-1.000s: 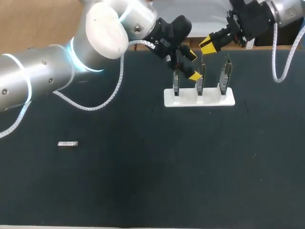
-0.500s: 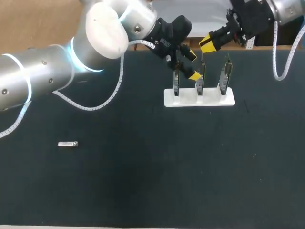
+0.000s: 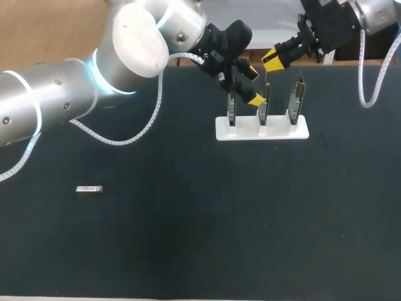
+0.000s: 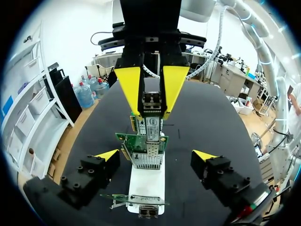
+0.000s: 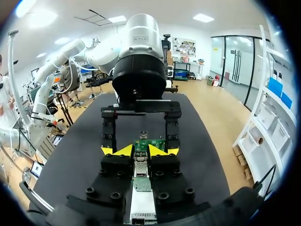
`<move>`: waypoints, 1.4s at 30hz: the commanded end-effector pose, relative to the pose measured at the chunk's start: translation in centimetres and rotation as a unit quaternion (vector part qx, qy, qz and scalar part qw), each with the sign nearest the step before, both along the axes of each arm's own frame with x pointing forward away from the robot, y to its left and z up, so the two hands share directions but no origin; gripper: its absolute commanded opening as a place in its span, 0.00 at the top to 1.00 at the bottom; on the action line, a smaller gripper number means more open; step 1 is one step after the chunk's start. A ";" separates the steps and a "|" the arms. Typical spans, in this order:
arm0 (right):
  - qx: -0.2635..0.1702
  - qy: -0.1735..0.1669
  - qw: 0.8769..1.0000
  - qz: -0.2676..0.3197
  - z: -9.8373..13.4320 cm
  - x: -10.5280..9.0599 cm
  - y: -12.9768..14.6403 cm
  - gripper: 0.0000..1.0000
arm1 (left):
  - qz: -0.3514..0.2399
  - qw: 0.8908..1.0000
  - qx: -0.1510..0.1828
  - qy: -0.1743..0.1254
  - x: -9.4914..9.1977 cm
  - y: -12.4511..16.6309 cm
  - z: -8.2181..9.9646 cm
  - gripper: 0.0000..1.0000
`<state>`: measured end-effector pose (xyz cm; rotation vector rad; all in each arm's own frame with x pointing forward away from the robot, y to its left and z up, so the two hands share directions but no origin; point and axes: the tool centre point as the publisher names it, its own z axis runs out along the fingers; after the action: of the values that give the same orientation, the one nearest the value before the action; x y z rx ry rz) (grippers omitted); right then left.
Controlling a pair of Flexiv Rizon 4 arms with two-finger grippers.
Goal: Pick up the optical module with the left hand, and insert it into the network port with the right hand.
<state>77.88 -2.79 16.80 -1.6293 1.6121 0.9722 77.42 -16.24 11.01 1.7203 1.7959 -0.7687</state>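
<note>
Right gripper holding still, clamping optical module (left gripper spread wide)

The right gripper hides most of the optical module clamped in it; its arm is cut off behind the wrist. Well apart from it, a second module is too small for detail.

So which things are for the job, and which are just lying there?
For the job: optical module in right fingers; middle network card; white stand.
Lying about: spare module; left-end card; right-end card.
</note>
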 end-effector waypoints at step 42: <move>0.030 0.007 1.000 -0.001 0.7 0.0 -0.1 1.00 | 0.000 1.000 0.003 0.002 0.1 -0.1 0.1 0.00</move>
<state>77.89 -2.87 17.43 -1.5823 1.5827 1.0241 77.42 -16.24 11.01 1.7203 1.7959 -0.7687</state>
